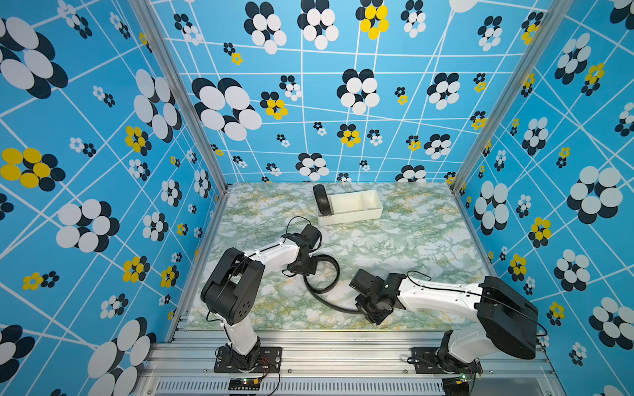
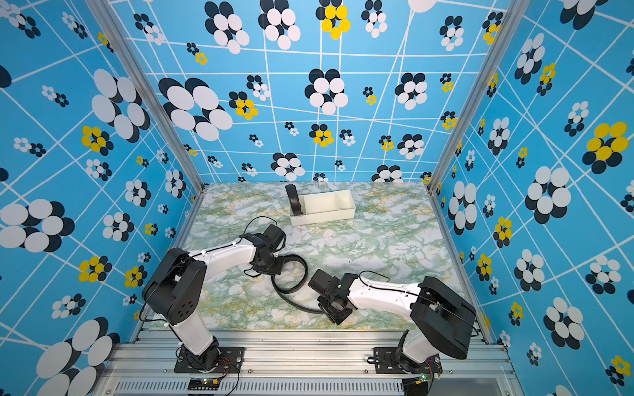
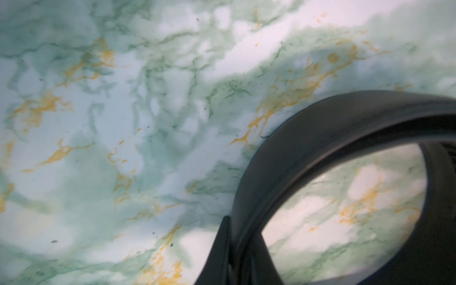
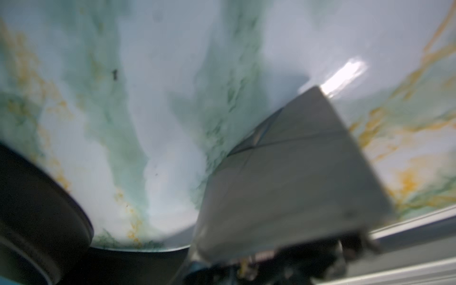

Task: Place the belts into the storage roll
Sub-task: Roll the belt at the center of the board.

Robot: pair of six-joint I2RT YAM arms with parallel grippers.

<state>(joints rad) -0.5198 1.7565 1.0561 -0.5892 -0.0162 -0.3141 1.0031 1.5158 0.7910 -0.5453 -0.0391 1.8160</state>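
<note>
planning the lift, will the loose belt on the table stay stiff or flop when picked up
Probably floppy: the belt lies in a loose loop with a curving tail, so it should sag when lifted. It stands on its edge, so a push may tip it flat. It looks thin, likely light.

One coiled belt (image 1: 321, 200), standing on edge in the left end of the tray, and one loose belt (image 1: 338, 272), looped on the near tabletop (image 1: 411, 247): two black belts in all. One off-white storage tray (image 1: 350, 217), far middle. Two robot arms, left arm (image 1: 274, 252) and right arm (image 1: 439, 296)
</note>
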